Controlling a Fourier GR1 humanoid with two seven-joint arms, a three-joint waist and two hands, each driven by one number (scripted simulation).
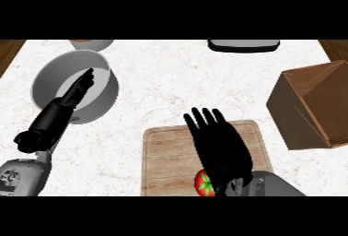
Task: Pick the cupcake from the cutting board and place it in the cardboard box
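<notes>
Red, green-topped round cupcake [202,182] sits at near edge of pale wooden cutting board [166,156], half hidden under black right hand [219,146], fingers straight & apart, holding nothing. Step: pre-grasp. Next, prob.: curl round cupcake, lift, carry right to brown cardboard box [309,110]. Far side: left hand [76,94], fingers straight, over grey round bowl [49,77].

right hand [221,147] spread over cutting board [163,156], red cupcake [202,182] at its wrist, cardboard box [309,110] right
</notes>
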